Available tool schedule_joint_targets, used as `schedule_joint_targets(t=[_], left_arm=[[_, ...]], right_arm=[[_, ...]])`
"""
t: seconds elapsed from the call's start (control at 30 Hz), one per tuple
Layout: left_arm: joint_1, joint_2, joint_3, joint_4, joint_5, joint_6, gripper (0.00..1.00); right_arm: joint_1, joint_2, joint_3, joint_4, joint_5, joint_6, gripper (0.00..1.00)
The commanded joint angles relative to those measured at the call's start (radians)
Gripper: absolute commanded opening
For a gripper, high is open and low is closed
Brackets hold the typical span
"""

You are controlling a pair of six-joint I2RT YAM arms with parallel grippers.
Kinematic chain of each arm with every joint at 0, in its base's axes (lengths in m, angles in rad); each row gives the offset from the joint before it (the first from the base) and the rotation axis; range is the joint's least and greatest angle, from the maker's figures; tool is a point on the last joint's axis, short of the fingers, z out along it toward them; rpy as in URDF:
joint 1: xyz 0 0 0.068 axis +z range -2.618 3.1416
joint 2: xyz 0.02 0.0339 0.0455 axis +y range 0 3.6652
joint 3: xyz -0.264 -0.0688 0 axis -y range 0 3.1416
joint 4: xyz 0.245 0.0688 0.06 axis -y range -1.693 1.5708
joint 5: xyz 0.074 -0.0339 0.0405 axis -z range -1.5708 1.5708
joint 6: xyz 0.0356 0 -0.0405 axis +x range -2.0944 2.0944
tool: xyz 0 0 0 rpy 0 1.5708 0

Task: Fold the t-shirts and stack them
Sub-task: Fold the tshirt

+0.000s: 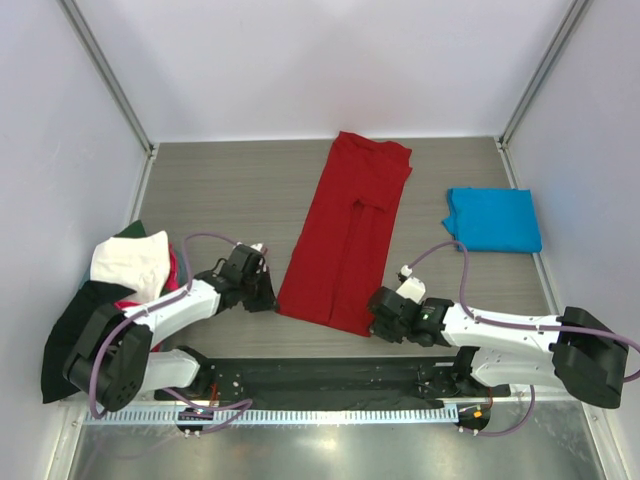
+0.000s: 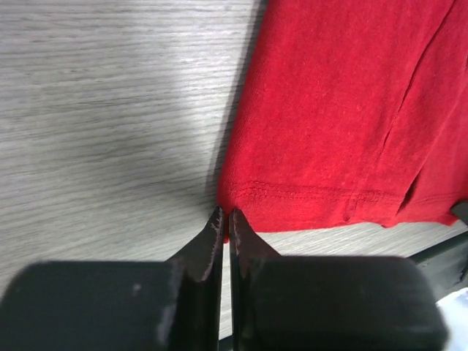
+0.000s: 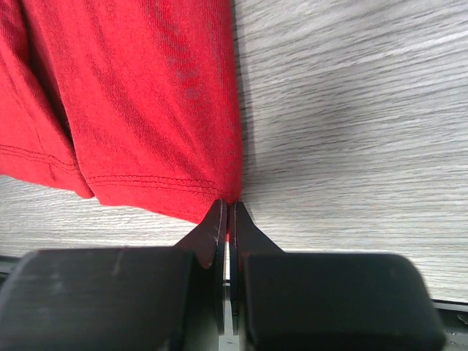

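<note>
A deep red t-shirt (image 1: 348, 232) lies folded lengthwise into a long strip in the middle of the table. My left gripper (image 1: 268, 292) is shut on its near left hem corner (image 2: 228, 199). My right gripper (image 1: 376, 322) is shut on its near right hem corner (image 3: 231, 191). Both corners stay low at the table. A bright blue t-shirt (image 1: 493, 219) lies folded at the right side of the table. In the left wrist view the red cloth (image 2: 344, 110) fills the upper right; in the right wrist view the red cloth (image 3: 139, 95) fills the upper left.
A heap of shirts sits at the left edge: white (image 1: 130, 262) on top, black (image 1: 75, 325) below, some magenta (image 1: 172, 270) and dark green showing. White walls close in the table. A black strip (image 1: 320, 378) runs along the near edge.
</note>
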Motion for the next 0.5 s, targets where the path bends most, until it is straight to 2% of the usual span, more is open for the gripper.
schedule_joint_targets(t=[0.0,0.13,0.3,0.47], left_arm=[[0.005,0.019,0.009,0.063,0.006,0.008,0.0],[0.005,0.042,0.041,0.067,0.039,0.013,0.0],[0.005,-0.002,0.093,0.04,0.044,0.008,0.0],[0.008,0.042,0.208,-0.002,0.046,0.022,0.0]], right_arm=[[0.005,-0.015,0.019,-0.016,0.051,-0.02,0.01],[0.005,-0.014,0.069,-0.063,0.094,-0.059,0.01],[-0.006,-0.052,0.14,-0.117,0.163,-0.134,0.01],[-0.122,-0.058,0.206,-0.152,0.165,-0.254,0.01]])
